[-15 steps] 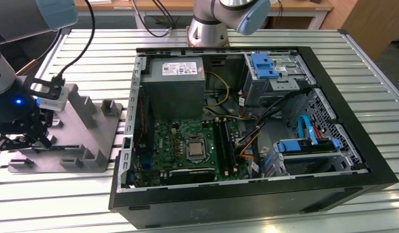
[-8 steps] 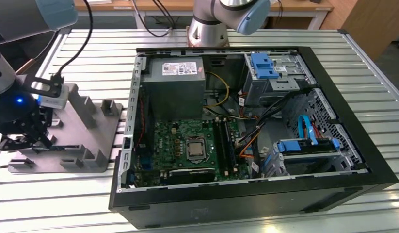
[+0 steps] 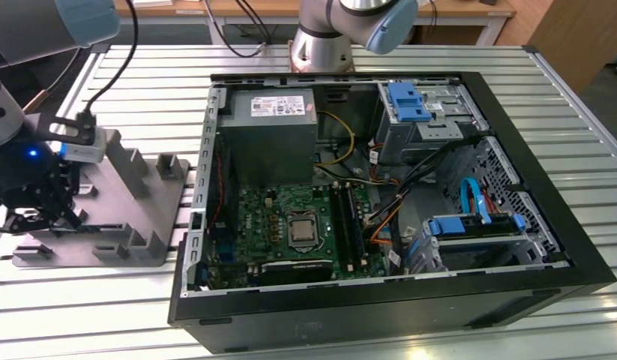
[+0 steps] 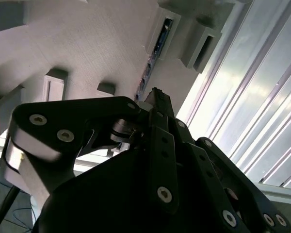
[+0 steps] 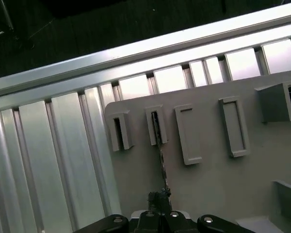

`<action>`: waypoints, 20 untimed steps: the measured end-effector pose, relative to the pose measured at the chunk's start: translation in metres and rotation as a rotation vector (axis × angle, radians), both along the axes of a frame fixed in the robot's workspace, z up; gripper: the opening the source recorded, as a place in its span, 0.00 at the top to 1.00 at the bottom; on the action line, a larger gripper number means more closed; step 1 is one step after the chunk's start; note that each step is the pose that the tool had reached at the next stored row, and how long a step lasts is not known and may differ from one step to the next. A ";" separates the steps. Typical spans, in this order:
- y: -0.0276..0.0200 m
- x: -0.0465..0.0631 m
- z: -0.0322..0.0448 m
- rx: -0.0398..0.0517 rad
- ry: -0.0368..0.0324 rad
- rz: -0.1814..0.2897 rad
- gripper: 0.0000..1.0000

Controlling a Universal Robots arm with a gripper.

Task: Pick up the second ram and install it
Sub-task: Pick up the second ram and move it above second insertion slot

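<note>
Tool low over the grey holder, at the middle of the second ram.

In the first wrist view the second ram stands on edge, its far end seated in a slotted block. Its long axis runs straight away from my tool, which sits at its middle. Whether the tool is clamped on it I cannot tell. The open computer case lies well apart on the desk, toward the exterior view's right.
</note>
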State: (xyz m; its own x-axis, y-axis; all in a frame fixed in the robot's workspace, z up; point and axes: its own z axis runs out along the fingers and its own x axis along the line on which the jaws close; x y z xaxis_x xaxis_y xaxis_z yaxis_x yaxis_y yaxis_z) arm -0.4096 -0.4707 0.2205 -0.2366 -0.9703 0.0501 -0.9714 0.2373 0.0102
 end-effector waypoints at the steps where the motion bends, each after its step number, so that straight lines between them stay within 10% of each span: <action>1: 0.0000 0.000 -0.0001 0.0008 -0.0001 0.012 0.90; 3: 0.0000 0.000 -0.0001 0.0085 -0.0001 0.030 0.90; 9: 0.0000 0.000 -0.0005 0.0918 -0.0010 0.060 0.90; 11: 0.0000 0.000 -0.0010 0.0958 0.0030 0.148 0.90; 20: 0.0000 0.000 -0.0011 0.0959 0.0033 0.155 0.83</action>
